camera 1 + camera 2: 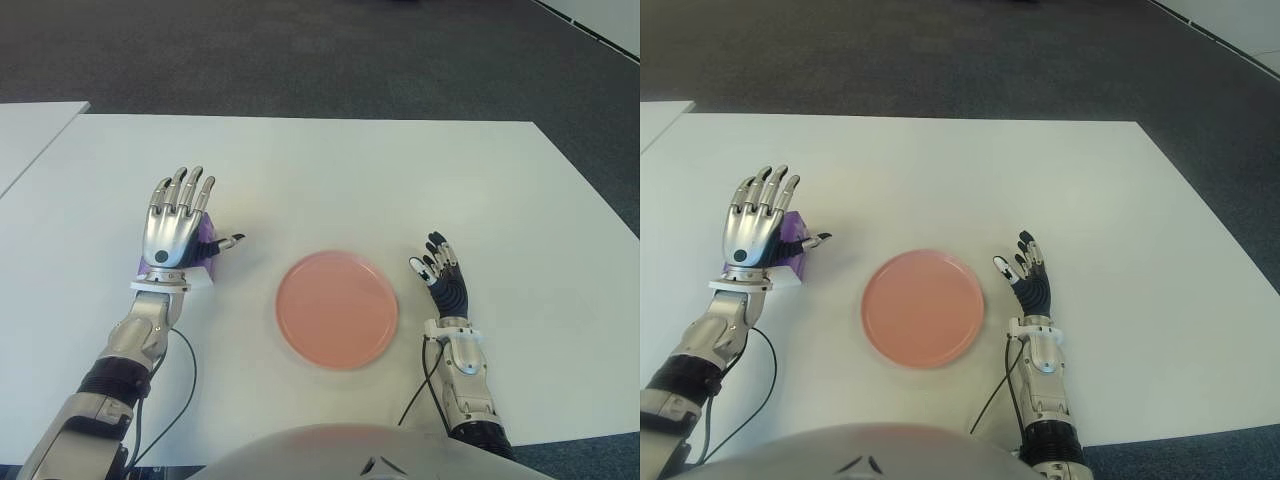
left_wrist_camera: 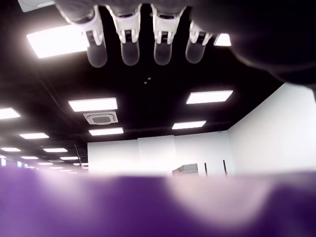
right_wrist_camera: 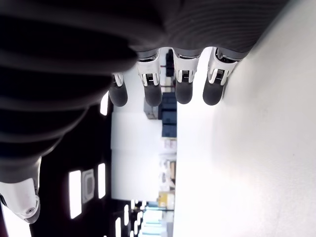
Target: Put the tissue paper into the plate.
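Purple soft-looking tissue pack (image 1: 207, 240) lies under our open left hand (image 1: 176, 222), nine o'clock from the round pink plate (image 1: 336, 309); we judge it light, best pinched across its sides; right hand (image 1: 444, 279) open, idle at three o'clock.

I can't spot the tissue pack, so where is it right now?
The purple tissue pack lies on the white table under the left hand, left of the pink plate and not yet in it.
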`<state>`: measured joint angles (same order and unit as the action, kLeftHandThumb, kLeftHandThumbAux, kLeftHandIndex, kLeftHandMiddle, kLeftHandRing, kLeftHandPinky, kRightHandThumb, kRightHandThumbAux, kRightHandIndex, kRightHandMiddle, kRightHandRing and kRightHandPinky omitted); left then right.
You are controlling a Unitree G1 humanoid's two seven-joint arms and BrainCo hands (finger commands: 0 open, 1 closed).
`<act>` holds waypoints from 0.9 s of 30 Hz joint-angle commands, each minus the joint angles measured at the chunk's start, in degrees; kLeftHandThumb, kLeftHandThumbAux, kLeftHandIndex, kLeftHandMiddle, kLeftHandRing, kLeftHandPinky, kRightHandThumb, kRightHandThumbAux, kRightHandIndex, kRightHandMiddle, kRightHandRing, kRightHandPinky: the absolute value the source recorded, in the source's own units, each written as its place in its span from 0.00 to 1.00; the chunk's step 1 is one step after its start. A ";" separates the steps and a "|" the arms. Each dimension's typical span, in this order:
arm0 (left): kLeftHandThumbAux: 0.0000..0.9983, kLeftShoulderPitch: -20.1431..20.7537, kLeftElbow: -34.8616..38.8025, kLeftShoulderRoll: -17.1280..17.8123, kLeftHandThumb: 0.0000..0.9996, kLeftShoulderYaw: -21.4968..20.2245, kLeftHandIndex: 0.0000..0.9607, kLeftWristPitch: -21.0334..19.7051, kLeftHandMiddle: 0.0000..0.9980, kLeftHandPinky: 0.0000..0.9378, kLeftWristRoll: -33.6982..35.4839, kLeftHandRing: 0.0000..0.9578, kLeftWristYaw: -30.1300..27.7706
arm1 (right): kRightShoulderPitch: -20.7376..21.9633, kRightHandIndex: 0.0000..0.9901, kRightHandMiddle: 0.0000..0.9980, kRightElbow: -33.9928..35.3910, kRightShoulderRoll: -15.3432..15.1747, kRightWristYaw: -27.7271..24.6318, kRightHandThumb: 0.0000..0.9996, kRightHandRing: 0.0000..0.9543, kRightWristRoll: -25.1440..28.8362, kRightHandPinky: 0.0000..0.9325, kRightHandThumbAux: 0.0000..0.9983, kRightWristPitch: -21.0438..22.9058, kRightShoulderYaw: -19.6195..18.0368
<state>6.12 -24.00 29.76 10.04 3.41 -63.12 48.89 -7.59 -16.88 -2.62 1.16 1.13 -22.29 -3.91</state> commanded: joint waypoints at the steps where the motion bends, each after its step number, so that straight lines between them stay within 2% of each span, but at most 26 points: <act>1: 0.27 0.89 -1.85 0.78 0.23 1.80 0.00 0.44 0.00 0.00 1.47 0.00 0.50 | -5.64 0.00 0.04 -10.70 0.69 0.10 0.18 0.00 -0.32 0.00 0.56 7.57 -0.05; 14: 0.29 0.09 -0.70 0.63 0.22 3.01 0.00 0.02 0.01 0.00 3.53 0.00 -1.22 | -5.32 0.00 0.04 -11.63 0.33 -0.54 0.17 0.00 0.40 0.00 0.57 6.78 -0.46; 20: 0.30 -3.49 3.10 1.75 0.21 2.09 0.01 -0.24 0.04 0.03 5.74 0.02 -4.65 | -4.78 0.00 0.04 -12.46 0.06 -0.34 0.18 0.00 0.19 0.00 0.58 6.77 -0.57; 27: 0.31 -5.85 7.51 2.22 0.19 1.55 0.04 -1.63 0.06 0.04 6.76 0.03 -8.30 | -4.14 0.00 0.04 -13.77 0.05 -0.87 0.19 0.00 0.59 0.00 0.57 5.30 -0.80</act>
<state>3.02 -19.66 30.67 12.03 2.95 -57.88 44.47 -5.77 -19.08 -3.54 0.82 1.30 -23.00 -4.37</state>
